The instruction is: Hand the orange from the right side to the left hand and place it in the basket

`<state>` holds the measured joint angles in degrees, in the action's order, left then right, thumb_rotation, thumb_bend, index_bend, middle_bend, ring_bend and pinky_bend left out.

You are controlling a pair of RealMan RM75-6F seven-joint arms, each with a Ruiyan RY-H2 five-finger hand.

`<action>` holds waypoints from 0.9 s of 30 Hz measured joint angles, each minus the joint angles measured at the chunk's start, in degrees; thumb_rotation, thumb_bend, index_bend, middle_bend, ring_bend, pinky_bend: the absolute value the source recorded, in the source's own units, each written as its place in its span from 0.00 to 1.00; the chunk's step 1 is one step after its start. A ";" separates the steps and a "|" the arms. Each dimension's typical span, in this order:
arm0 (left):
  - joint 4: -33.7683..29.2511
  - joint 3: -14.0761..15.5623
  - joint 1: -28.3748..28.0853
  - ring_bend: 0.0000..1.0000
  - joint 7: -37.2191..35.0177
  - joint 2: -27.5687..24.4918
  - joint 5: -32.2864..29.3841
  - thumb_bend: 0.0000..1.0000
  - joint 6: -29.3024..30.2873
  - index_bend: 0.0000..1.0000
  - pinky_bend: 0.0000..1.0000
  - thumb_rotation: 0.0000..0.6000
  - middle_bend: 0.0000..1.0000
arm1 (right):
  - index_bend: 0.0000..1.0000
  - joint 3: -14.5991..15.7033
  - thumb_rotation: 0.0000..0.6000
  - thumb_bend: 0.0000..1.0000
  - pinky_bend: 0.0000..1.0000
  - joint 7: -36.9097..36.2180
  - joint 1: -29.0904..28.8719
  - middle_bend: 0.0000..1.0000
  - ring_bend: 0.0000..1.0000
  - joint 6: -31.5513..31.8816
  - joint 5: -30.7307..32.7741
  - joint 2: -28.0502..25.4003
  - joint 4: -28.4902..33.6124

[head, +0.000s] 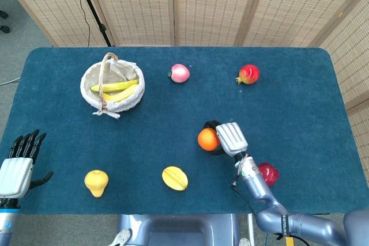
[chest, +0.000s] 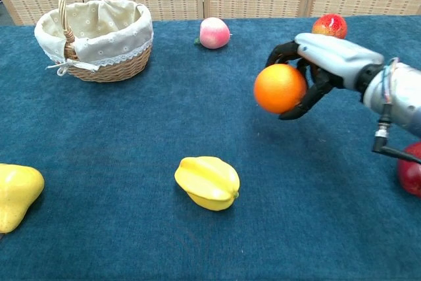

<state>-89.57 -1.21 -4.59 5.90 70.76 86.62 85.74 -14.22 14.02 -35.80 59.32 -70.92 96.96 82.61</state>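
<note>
My right hand [head: 225,137] [chest: 316,70] grips the orange [head: 207,139] [chest: 280,88] and holds it clear above the blue table, right of centre. The fingers curl round its far and right side. The wicker basket [head: 93,78] [chest: 125,57] with a white liner stands at the back left and has bananas [head: 115,89] in it. My left hand [head: 18,165] hovers at the table's front left corner with its fingers apart and nothing in them. It does not show in the chest view.
A yellow starfruit [head: 174,178] [chest: 207,182] and a yellow pear [head: 96,182] [chest: 16,192] lie near the front edge. A peach [head: 180,73] [chest: 214,33] and a pomegranate [head: 248,74] [chest: 329,25] sit at the back. A red apple [head: 267,173] [chest: 411,169] lies by my right forearm.
</note>
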 measured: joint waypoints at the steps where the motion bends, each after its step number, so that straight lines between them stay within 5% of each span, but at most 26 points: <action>1: -0.06 -0.04 0.09 0.00 -0.11 -0.11 -0.03 0.16 0.15 0.00 0.05 1.00 0.00 | 0.73 -0.12 1.00 0.09 0.70 0.38 -0.52 0.63 0.65 -0.50 0.48 0.78 -0.02; 27: 0.25 -0.22 -0.08 0.00 -1.08 -0.39 -0.92 0.16 -0.93 0.00 0.05 1.00 0.00 | 0.73 -9.01 1.00 0.09 0.70 3.34 -18.14 0.63 0.65 -12.39 11.39 18.72 -19.35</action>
<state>-89.33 -1.43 -4.67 4.82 70.38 85.70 84.81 -23.23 17.36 -53.94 46.93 -59.52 115.68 63.27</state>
